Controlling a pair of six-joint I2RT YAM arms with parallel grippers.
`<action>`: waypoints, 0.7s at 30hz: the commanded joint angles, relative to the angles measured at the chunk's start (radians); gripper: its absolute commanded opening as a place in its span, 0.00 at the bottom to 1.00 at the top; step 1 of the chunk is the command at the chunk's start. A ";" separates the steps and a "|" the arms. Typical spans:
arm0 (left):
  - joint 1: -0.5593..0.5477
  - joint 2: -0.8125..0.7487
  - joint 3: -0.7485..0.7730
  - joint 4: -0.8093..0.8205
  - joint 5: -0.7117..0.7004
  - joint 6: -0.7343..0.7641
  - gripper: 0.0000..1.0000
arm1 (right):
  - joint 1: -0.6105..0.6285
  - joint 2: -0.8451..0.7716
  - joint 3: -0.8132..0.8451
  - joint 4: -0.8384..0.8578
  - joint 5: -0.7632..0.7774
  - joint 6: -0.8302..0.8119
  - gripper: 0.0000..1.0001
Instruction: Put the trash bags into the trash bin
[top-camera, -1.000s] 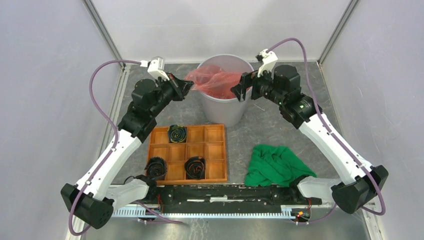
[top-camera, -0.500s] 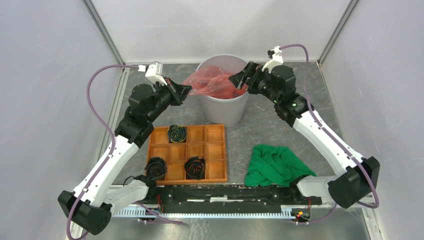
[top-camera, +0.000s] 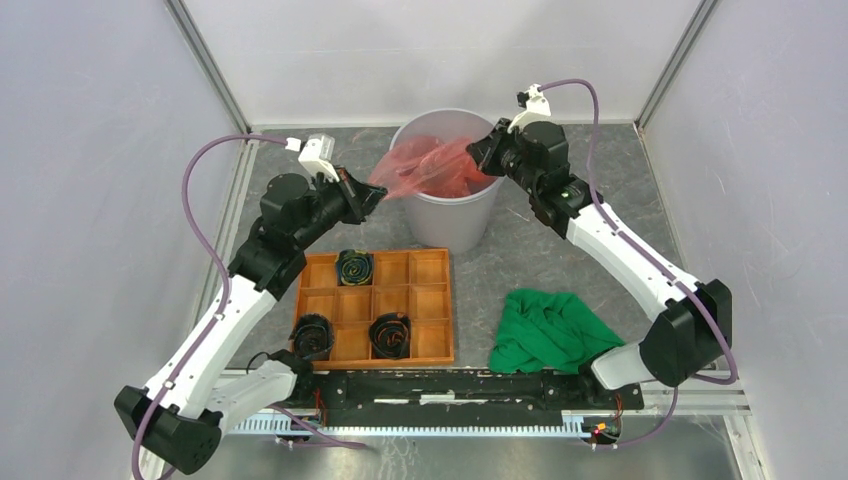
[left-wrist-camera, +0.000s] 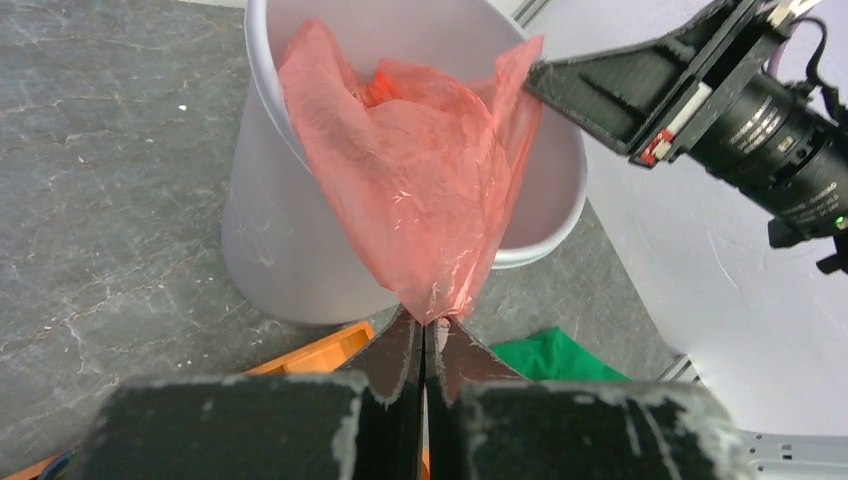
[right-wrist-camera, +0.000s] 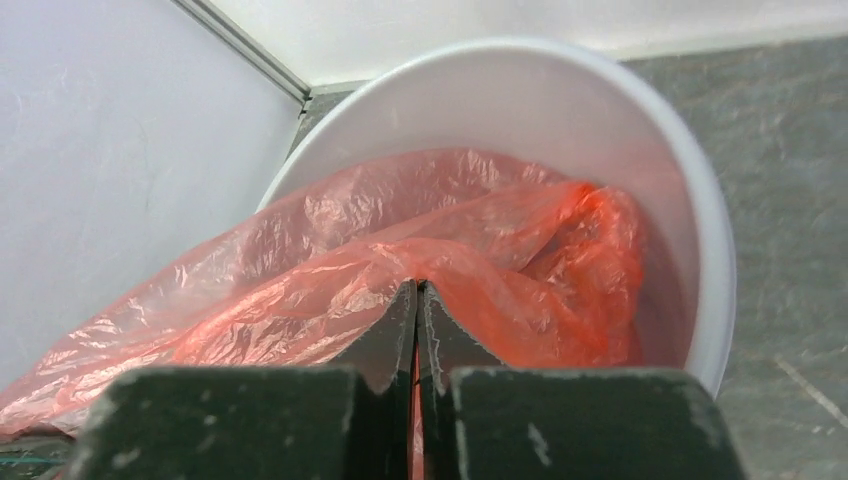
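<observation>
The red translucent trash bag (top-camera: 432, 167) lies half in the light grey trash bin (top-camera: 450, 220) and spills over its left rim. My left gripper (top-camera: 376, 193) is left of the bin, outside the rim, and is shut on the bag's corner (left-wrist-camera: 432, 300), stretching the film taut. My right gripper (top-camera: 479, 150) hangs over the bin's right rim and is shut on the bag's other end (right-wrist-camera: 330, 290). A strip of red film shows between its fingertips (right-wrist-camera: 400, 310). In the left wrist view the bag (left-wrist-camera: 420, 190) rises from the bin's mouth (left-wrist-camera: 545, 235) to the right gripper (left-wrist-camera: 540, 78).
An orange compartment tray (top-camera: 430, 272) holding three black rolled items sits in front of the bin. A green cloth (top-camera: 550, 330) lies to the tray's right. Grey enclosure walls stand close behind the bin and on both sides.
My right gripper has moved back and slightly down over the bin's rim and has gone from open to shut on the bag. The left arm has drawn back slightly, still holding its corner.
</observation>
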 joint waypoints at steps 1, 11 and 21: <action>0.005 -0.044 0.005 -0.054 0.037 0.064 0.02 | -0.021 0.004 0.069 0.101 -0.082 -0.123 0.00; 0.005 -0.043 0.189 -0.278 0.040 0.208 0.61 | -0.024 -0.145 -0.026 0.173 -0.287 -0.465 0.00; 0.005 0.070 0.468 -0.320 -0.032 0.268 0.91 | -0.025 -0.360 -0.271 0.305 -0.456 -0.604 0.00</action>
